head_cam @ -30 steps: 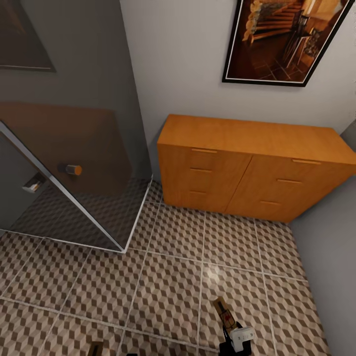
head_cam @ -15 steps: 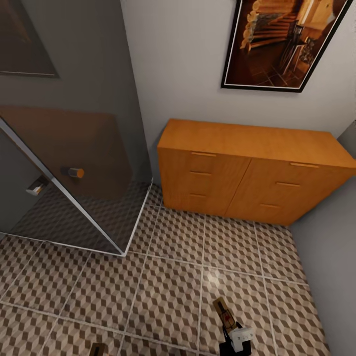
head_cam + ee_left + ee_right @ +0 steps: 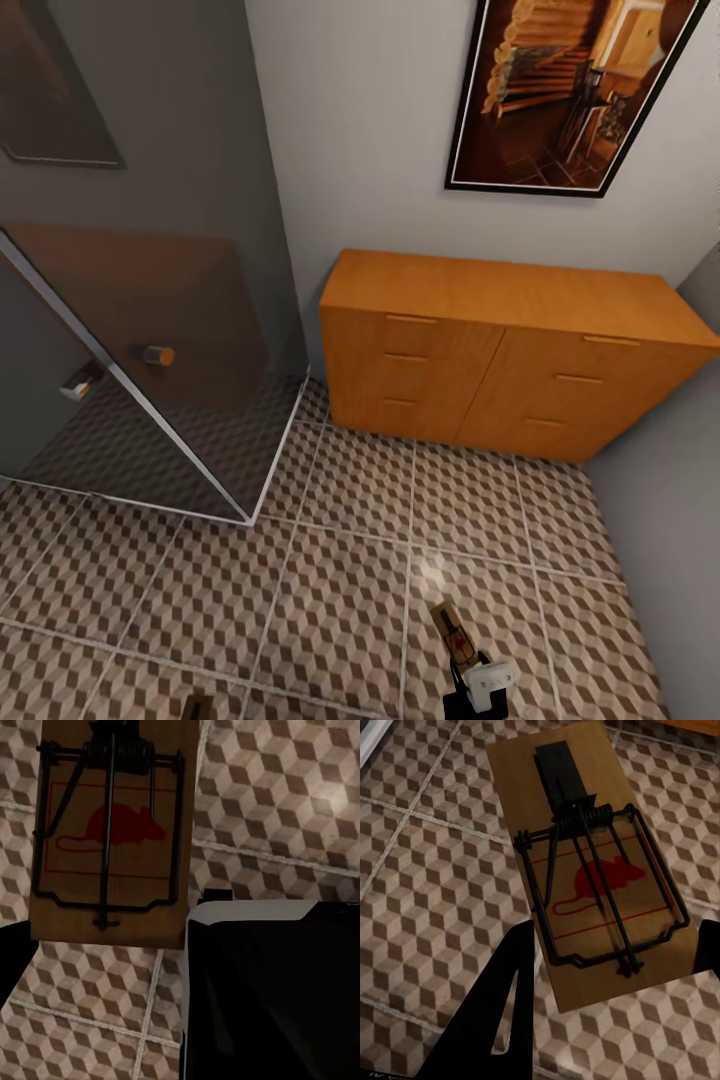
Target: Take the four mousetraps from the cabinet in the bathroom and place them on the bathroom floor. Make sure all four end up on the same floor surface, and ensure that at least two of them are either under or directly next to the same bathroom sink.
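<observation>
My right gripper [image 3: 472,682] at the head view's lower edge is shut on a mousetrap [image 3: 455,633], a brown wooden slab that sticks out forward over the bathroom floor [image 3: 340,590]. In the right wrist view that mousetrap [image 3: 592,885] shows a red mouse print and a dark wire spring, held between dark fingers [image 3: 502,1020]. My left gripper [image 3: 112,937] is shut on a second mousetrap [image 3: 112,832]; its tip [image 3: 195,707] peeks in at the head view's bottom. The orange-brown cabinet [image 3: 500,350] stands against the far wall with all its drawers closed.
A glass shower enclosure [image 3: 150,340] with a white base rim fills the left, its corner reaching toward the middle of the floor. A framed picture [image 3: 570,90] hangs above the cabinet. A grey wall [image 3: 670,520] closes the right side.
The whole head picture has slid slightly downward, so the camera has moved. Both grippers keep their places in the picture, each still holding its mousetrap.
</observation>
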You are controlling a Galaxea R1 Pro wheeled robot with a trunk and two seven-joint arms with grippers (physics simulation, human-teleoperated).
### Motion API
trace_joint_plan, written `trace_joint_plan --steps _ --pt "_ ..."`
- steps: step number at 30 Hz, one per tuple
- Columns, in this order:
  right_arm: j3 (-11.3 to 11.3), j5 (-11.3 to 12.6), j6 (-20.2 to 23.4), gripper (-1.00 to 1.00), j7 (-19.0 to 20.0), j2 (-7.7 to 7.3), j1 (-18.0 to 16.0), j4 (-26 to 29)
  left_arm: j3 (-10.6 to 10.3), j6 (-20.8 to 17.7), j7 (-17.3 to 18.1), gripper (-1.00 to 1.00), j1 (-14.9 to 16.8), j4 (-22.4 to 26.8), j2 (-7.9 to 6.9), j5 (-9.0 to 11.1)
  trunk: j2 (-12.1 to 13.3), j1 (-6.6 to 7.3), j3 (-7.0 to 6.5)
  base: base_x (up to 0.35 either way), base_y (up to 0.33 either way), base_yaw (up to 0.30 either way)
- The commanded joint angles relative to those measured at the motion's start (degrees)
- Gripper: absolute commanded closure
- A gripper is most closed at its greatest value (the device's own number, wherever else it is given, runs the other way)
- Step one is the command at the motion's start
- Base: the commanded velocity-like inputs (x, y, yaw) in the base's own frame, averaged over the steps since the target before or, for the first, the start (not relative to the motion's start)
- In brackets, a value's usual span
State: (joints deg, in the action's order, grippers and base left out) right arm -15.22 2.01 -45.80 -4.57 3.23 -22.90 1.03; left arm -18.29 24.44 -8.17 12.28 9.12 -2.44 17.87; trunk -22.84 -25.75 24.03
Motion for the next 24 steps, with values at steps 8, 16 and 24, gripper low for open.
trace_joint_plan --steps 8,16,24 --pt "-0.5 0.3 -0.2 1.00 -0.4 0.02 0.0 -0.1 -0.5 0.1 -0.5 1.00 0.0 0.0 0.01 0.1 -0.1 -0.03 -0.65 0.000 0.000 0.000" --pt "-0.5 0.3 -0.1 1.00 -0.4 0.02 0.0 -0.1 -0.5 0.1 -0.5 1.00 0.0 0.0 0.05 0.1 -0.1 -0.03 -1.37 0.000 0.000 0.000" --pt "-0.5 0.3 -0.1 1.00 -0.4 0.02 0.0 -0.1 -0.5 0.1 -0.5 1.00 0.0 0.0 0.05 0.1 -0.1 -0.03 -2.09 0.000 0.000 0.000"
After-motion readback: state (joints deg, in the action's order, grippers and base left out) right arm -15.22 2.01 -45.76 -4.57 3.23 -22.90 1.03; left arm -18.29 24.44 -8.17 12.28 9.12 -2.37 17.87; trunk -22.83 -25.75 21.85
